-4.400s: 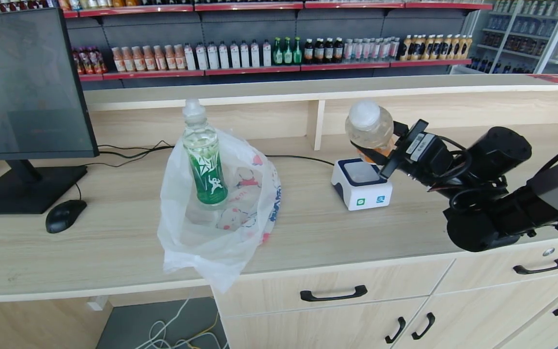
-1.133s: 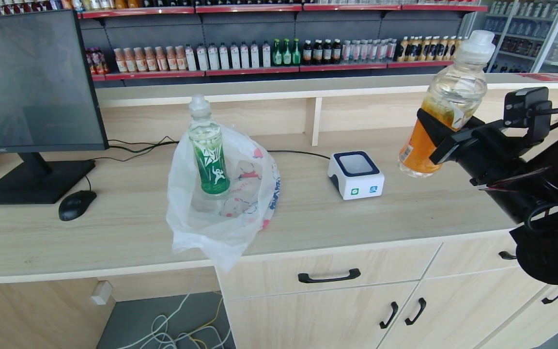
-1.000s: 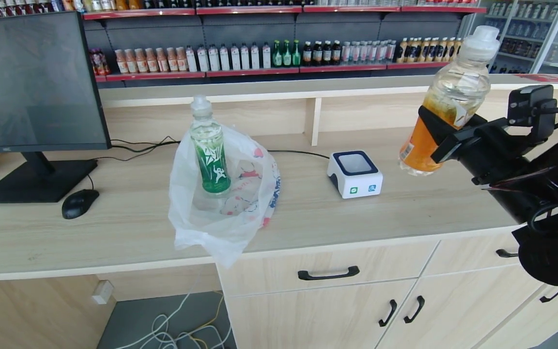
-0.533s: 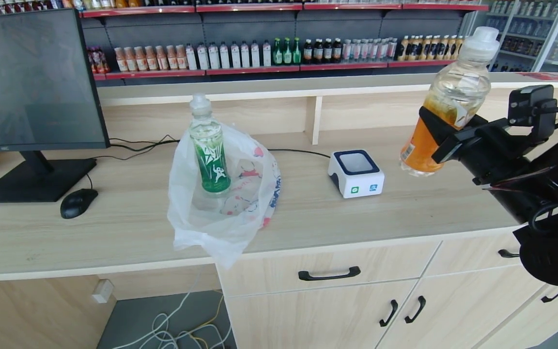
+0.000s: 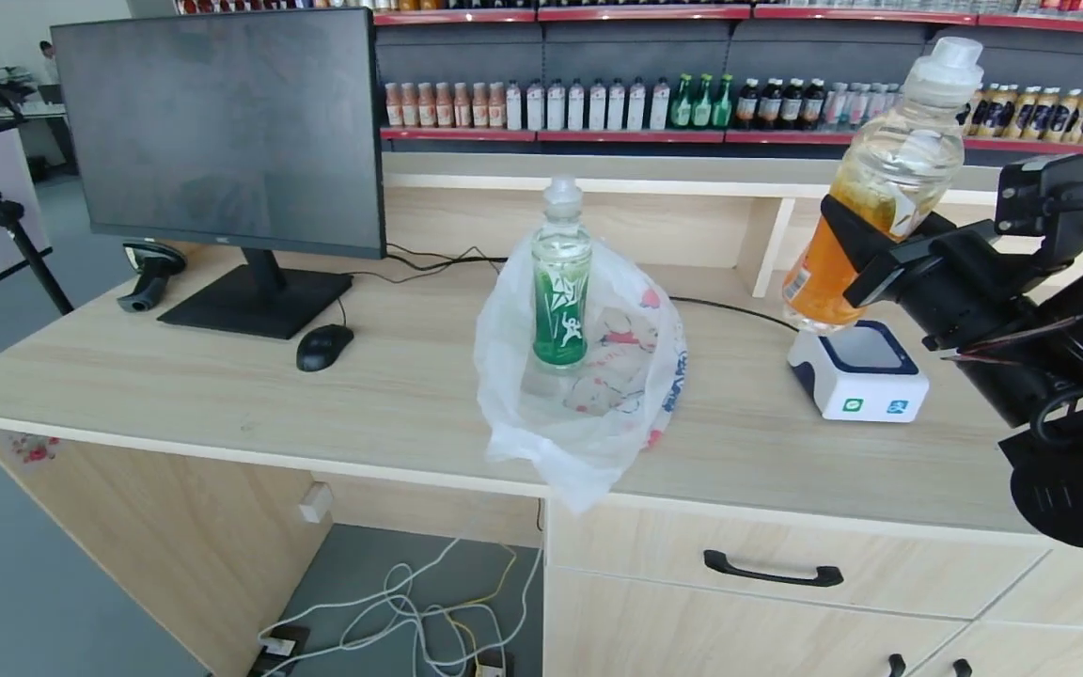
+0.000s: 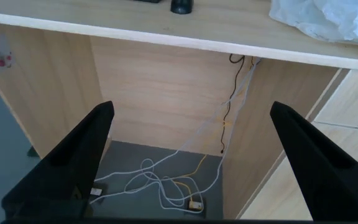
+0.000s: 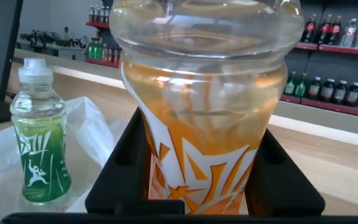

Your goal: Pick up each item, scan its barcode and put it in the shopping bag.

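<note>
Right gripper [image 5: 856,254]: clamped around the middle of the orange bottle [image 5: 889,179], holding it off the counter [image 5: 391,395].
Orange bottle: tilted, white cap leaning toward 1 o'clock; its base sits at the scanner's [image 5: 856,381] 11 o'clock in the head view.
Scanner: on the counter, at 3 o'clock from the shopping bag [image 5: 588,414].
Green bottle [image 5: 560,282]: upright inside the open shopping bag.
Left gripper [image 6: 191,112]: fingers spread wide, holding nothing, low in front of the counter's edge.
Monitor [image 5: 222,132]: at 10 o'clock from the bag, with the mouse [image 5: 323,347] near its stand.
</note>
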`<state>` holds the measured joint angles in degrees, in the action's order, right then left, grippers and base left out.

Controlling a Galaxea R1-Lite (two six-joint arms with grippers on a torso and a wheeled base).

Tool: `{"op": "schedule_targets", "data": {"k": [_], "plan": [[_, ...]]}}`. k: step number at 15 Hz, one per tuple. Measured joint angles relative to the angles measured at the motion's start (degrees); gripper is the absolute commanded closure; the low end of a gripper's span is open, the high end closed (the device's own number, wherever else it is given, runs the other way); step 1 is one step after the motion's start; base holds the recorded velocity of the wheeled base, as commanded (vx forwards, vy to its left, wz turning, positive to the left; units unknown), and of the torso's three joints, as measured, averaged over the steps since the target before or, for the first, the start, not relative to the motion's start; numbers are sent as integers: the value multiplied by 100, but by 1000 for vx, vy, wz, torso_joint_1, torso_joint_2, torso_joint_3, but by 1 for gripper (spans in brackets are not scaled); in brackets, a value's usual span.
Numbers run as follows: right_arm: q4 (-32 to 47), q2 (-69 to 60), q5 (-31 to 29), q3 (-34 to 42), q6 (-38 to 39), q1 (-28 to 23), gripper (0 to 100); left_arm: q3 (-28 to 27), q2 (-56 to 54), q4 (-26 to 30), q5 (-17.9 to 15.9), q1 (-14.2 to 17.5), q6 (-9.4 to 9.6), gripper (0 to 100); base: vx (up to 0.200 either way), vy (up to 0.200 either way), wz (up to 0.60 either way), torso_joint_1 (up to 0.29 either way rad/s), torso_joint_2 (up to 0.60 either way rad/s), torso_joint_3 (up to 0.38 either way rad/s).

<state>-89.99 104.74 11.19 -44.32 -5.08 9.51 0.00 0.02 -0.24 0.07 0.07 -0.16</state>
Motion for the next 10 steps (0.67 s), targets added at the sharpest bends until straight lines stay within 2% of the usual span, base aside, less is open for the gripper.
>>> {"op": "schedule_targets", "data": {"k": [2, 7, 10], "plan": [[7, 16, 5, -13, 0, 9, 100, 0, 0, 0, 0, 0, 0, 0, 0, 0, 600, 0, 2, 0], [-20, 118, 0, -57, -2, 79, 100, 0, 0, 0, 2, 0, -2, 0, 0, 0, 0, 0, 0, 0], [-4, 302, 2, -179, 0, 306, 100, 0, 0, 2, 2, -2, 0, 0, 0, 0, 0, 0, 0, 0]]}}
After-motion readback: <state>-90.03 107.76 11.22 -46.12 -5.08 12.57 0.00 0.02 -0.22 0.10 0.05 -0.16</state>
